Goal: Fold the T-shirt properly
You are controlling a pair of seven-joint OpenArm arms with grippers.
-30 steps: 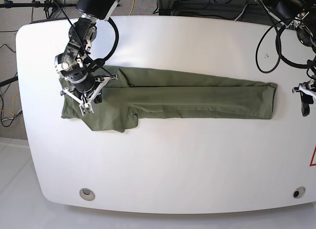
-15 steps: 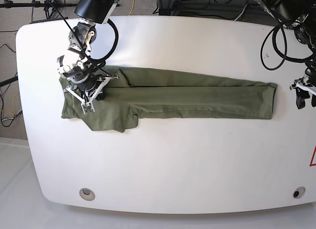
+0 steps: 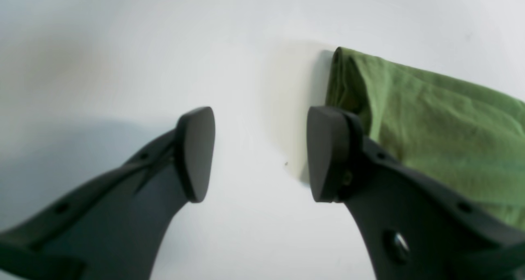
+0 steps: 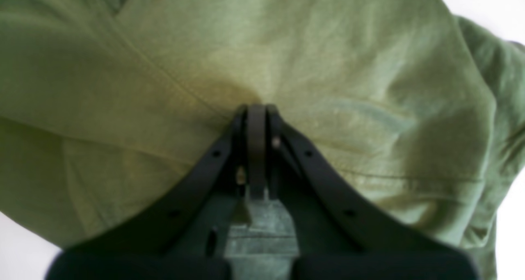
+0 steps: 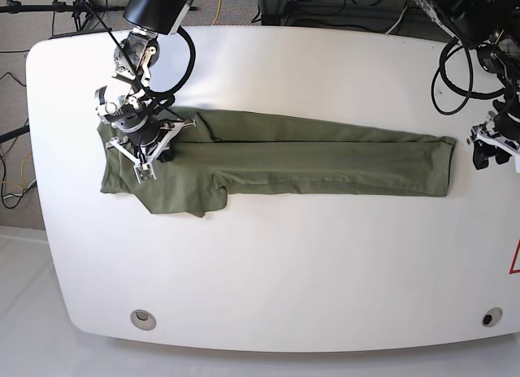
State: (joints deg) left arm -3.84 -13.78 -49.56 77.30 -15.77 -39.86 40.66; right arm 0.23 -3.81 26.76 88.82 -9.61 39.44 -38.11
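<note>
**A:** Where is the T-shirt [image 5: 276, 162]?

**B:** Spread on the white table [image 5: 268, 288], folded into a long narrow olive-green band running left to right in the base view. The wider end with the sleeves is at the left; the straight edge is at the right.

**A:** And the right gripper [image 4: 256, 112]?

**B:** At the left end of the base view, right over the sleeve end of the shirt. Its wrist view shows the jaws pressed together, tips down against the green cloth. I cannot tell whether any fabric is pinched between them.

**A:** The left gripper [image 3: 260, 153]?

**B:** Out at the right side of the table, just beyond the shirt's right edge. Its jaws stand apart with only bare table between them. One of its fingers [image 3: 328, 153] is just beside the folded edge of the cloth, holding nothing.
</note>
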